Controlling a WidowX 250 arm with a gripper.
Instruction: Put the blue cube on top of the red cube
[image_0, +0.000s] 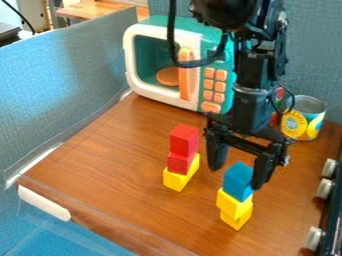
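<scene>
Blue cube (238, 181): borne by two yellow blocks (233, 203), stack's long axis upright, one edge turned nearward. Two red cubes (184, 141): stacked nearby. Hand (238, 175): spread open, held at blue cube.

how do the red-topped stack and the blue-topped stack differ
The red-topped stack is two red blocks over one yellow block; the blue-topped stack is one blue block over two yellow blocks. The blue-topped stack stands nearer the camera than the red-topped stack. Both are three blocks high.
</scene>
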